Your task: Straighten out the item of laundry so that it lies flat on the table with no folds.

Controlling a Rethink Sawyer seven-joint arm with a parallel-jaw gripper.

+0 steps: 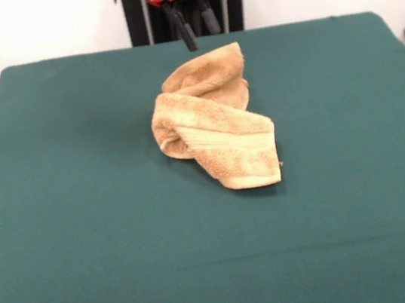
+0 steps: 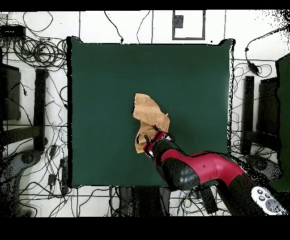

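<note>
Lying crumpled mid-desk, fuzzy tan-orange terry towel (image 1: 213, 123) twisted into a thick folded roll, woven band showing, flat dark green cloth desk (image 1: 82, 215), gripper (image 1: 195, 27) above towel's far end, jaws' opening unclear

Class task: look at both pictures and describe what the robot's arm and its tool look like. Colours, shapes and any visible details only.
The arm is thick and rounded, with glossy red shells and black joints; a grey panel with small round buttons sits near its base end. In the front view the tool shows a red housing with thin, dark, rod-like parts hanging below it. No markings can be made out.
</note>
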